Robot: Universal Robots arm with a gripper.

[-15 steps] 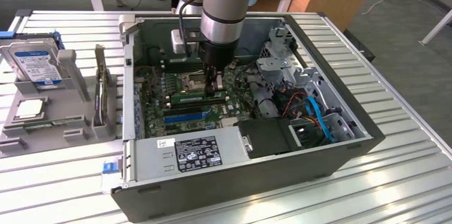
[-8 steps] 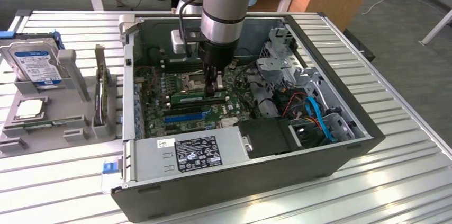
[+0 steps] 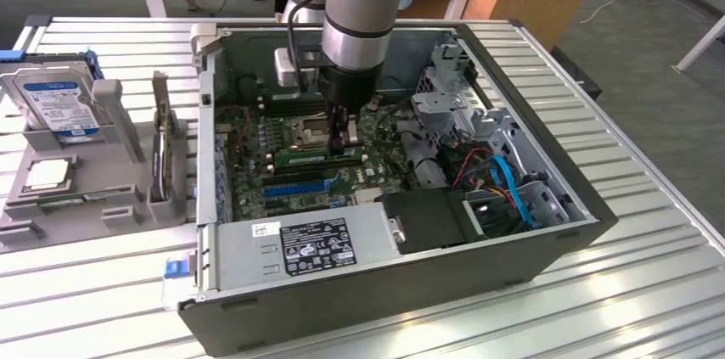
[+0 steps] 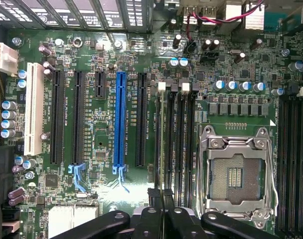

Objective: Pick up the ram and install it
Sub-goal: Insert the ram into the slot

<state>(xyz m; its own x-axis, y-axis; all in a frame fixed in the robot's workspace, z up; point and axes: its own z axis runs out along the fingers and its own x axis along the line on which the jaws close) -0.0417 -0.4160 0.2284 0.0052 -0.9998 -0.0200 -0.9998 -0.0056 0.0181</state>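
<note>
Ram [image 3: 304,156] standing on edge along a memory slot of the green motherboard [image 3: 251,134], inside the open computer case [image 3: 544,244], just beside the processor socket [image 4: 236,174], gripper [image 3: 340,147] directly over it, fingers [image 4: 154,195] drawn narrow, pinching its upper edge

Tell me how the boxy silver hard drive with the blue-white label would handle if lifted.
The boxy silver hard drive looks metal-cased: probably rigid and heavy for its size. Its smooth flat faces may slip in a grasp. Standing on edge in the grey plastic stand, it might tip if pushed high, though the stand's uprights should check it.
</note>
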